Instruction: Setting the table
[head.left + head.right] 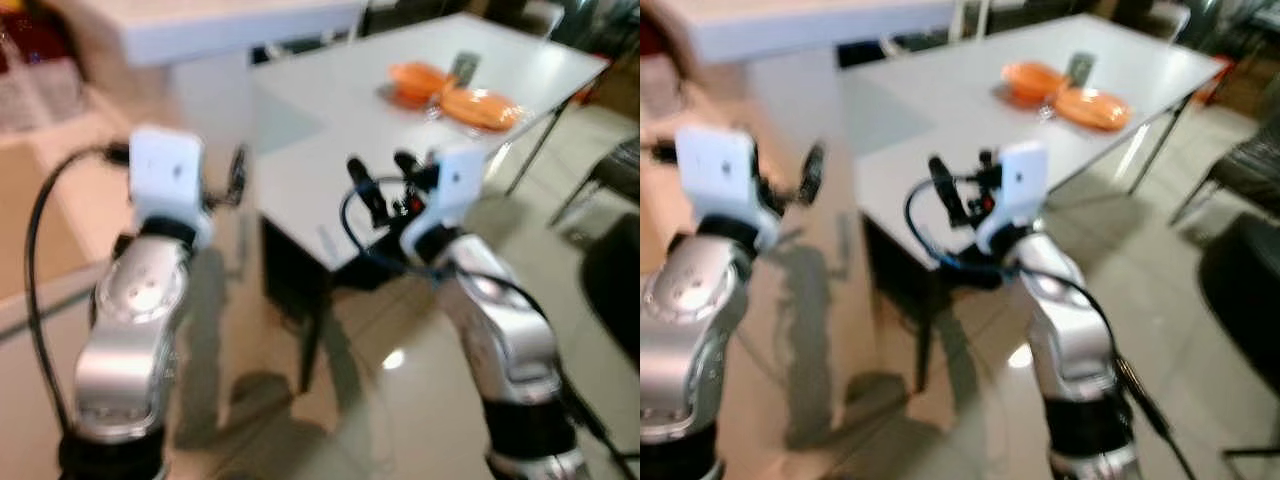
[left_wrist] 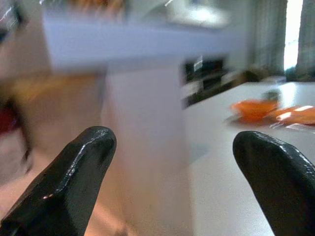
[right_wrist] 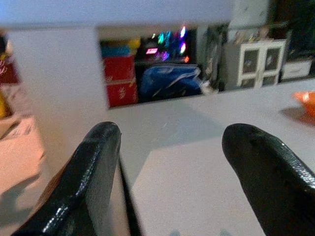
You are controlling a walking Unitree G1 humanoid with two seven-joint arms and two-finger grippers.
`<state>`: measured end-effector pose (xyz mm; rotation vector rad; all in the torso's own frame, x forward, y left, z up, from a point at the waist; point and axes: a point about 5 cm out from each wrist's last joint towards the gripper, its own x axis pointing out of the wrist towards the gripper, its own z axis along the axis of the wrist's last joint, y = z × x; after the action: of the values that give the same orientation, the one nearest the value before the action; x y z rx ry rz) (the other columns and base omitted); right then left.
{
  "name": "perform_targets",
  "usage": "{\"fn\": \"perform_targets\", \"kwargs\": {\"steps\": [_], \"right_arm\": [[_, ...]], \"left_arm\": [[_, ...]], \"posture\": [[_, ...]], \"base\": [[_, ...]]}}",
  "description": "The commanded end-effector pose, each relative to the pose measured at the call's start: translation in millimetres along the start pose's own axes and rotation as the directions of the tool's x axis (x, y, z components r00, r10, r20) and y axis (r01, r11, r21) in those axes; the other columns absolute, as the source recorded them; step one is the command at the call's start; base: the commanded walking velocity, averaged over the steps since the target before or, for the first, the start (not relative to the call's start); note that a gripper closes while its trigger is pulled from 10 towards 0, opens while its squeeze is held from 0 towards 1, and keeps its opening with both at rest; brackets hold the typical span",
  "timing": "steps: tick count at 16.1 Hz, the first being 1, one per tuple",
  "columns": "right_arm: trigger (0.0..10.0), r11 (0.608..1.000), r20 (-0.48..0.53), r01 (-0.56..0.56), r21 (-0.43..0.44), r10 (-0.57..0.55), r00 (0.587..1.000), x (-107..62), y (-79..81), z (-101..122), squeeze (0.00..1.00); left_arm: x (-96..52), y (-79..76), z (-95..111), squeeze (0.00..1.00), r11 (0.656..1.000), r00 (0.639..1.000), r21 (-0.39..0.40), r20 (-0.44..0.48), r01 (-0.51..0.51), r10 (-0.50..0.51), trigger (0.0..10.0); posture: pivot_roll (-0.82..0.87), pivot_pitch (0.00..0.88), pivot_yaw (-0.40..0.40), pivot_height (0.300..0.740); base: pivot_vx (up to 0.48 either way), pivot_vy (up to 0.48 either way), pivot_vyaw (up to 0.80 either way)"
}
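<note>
Right end effector [image 1: 380,180]: raised over the near corner of the white worktop [image 1: 330,130], its two black fingers [image 3: 93,167] set apart with nothing between them; the wrist view shows bare worktop surface in the gap. Left end effector [image 2: 172,182]: held up beside the worktop's near left edge, above the floor [image 1: 380,400], fingers likewise spread wide and empty. An orange bowl and an orange plate lie on the far side of the worktop, overlapping or touching one another, well apart from both end effectors. A small dark object [image 1: 464,66] stands just behind the bowl and plate; blur prevents identification. A dark chair [image 1: 610,170] stands by the worktop's far right edge. Red boxes [image 3: 120,81] and a blue bag [image 3: 170,81] lie beyond the worktop. Head views are motion-blurred.
</note>
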<state>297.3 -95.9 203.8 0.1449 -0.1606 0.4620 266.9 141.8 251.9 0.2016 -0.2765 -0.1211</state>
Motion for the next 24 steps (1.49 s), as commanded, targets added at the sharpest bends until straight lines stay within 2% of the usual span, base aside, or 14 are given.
{"fn": "perform_targets", "kwargs": {"steps": [1, 3, 5, 8, 10, 13, 16, 17, 18, 19, 21, 22, 23, 24], "right_arm": [[10.0, 0.998, 0.025, -0.063, 0.011, 0.062, 0.998, -2.4, 7.0, 5.0, 0.0], [10.0, 0.993, 0.037, -0.121, 0.001, 0.121, 0.992, -9.5, 11.0, 6.6, 0.0], [10.0, 0.988, 0.068, -0.153, 0.016, 0.151, 0.986, -13.2, 11.7, 14.0, 0.0], [10.0, 0.982, 0.125, -0.187, 0.017, 0.183, 0.975, -16.5, 10.9, 29.1, 0.0], [10.0, 0.976, 0.145, -0.218, 0.002, 0.215, 0.966, -23.1, 9.1, 35.9, 0.0], [10.0, 0.981, 0.191, -0.195, 0.018, 0.188, 0.963, -31.3, -4.4, 46.4, 0.0], [10.0, 0.994, 0.197, -0.094, 0.061, 0.08, 0.977, -25.0, -16.5, 55.1, 0.0], [10.0, 0.995, 0.193, -0.07, 0.072, 0.055, 0.98, -23.0, -18.8, 56.9, 0.0], [10.0, 0.997, 0.185, -0.046, 0.068, 0.033, 0.982, -21.8, -20.8, 57.2, 0.0], [10.0, 0.997, 0.161, 0.008, 0.075, -0.02, 0.987, -19.1, -26.6, 55.9, 0.0], [10.0, 0.983, 0.073, 0.17, 0.072, -0.175, 0.982, -11.4, -51.2, 47.9, 0.0], [10.0, 0.979, 0.055, 0.187, 0.079, -0.191, 0.98, -9.3, -55.3, 46.4, 0.0], [10.0, 0.976, -0.031, 0.218, 0.013, -0.217, 0.976, 1.4, -66.7, 43.0, 0.0], [10.0, 0.974, -0.046, 0.226, -0.006, -0.226, 0.973, 4.8, -70.0, 43.9, 0.0]], "left_arm": [[-3.5, 0.8, 10.5, 0.0, 0.999, 0.999, 0.018, 0.032, 0.031, -0.032, 10.0], [-9.9, 3.5, 27.8, 0.0, 0.999, 0.995, 0.003, 0.091, 0.038, -0.038, 10.0], [-8.7, 5.7, 48.6, 0.0, 0.999, 0.989, 0.01, 0.146, 0.035, -0.036, 10.0], [-7.5, 1.6, 73.2, 0.0, 0.985, 0.972, 0.122, 0.189, 0.119, -0.141, 10.0], [-12.2, -2.2, 78.3, 0.0, 0.98, 0.966, 0.105, 0.178, 0.172, -0.188, 10.0], [-12.6, 2.2, 78.9, 0.0, 0.984, 0.972, 0.087, 0.166, 0.154, -0.167, 10.0], [-13.4, 19.5, 55.2, 0.0, 0.995, 0.996, 0.088, 0.065, 0.056, -0.062, 10.0], [-14.1, 25.8, 41.4, 0.0, 0.994, 1.0, 0.108, 0.002, 0.018, -0.019, 10.0], [-14.3, 28.7, 36.9, 0.0, 0.992, 1.0, 0.128, -0.013, -0.001, 0.003, 10.0], [-14.0, 30.5, 27.9, 0.0, 0.994, 0.999, 0.109, -0.049, -0.01, 0.016, 10.0], [-10.9, 30.4, -4.9, 0.0, 0.996, 0.985, 0.074, -0.164, -0.04, 0.052, 10.0], [-10.6, 29.7, -10.8, 0.0, 0.996, 0.981, 0.082, -0.188, -0.036, 0.051, 10.0], [-7.9, 23.1, -10.9, 0.0, 0.997, 0.986, 0.074, -0.165, 0.016, -0.004, 10.0], [-6.2, 22.1, -8.6, 0.0, 0.997, 0.989, 0.077, -0.147, 0.024, -0.013, 10.0]], "posture": [[0.07, 0.026, -0.09, 0.74], [0.08, 0.031, -0.097, 0.74], [0.09, 0.01, -0.104, 0.74], [0.1, 0.0, -0.096, 0.74], [0.11, 0.0, -0.092, 0.74], [0.11, 0.0, -0.086, 0.74], [0.1, 0.0, -0.08, 0.74], [0.09, 0.0, -0.083, 0.74], [0.09, 0.0, -0.083, 0.74], [0.09, 0.0, -0.085, 0.74], [0.08, 0.0, -0.083, 0.74], [0.08, 0.0, -0.081, 0.74], [0.07, 0.0, -0.076, 0.74], [0.07, 0.0, -0.079, 0.74]], "base": [[0.0, 0.48, 0.8], [0.0, 0.48, 0.8], [0.0, 0.48, 0.8], [0.0, 0.48, 0.8], [0.0, 0.48, 0.8], [0.0, 0.262, 0.8], [0.0, 0.0, 0.27], [0.0, -0.48, 0.0], [0.0, -0.48, 0.0], [0.0, -0.48, 0.0], [0.0, -0.24, 0.0], [0.0, 0.0, 0.0], [0.0, 0.0, 0.0], [0.0, 0.0, 0.0]]}}
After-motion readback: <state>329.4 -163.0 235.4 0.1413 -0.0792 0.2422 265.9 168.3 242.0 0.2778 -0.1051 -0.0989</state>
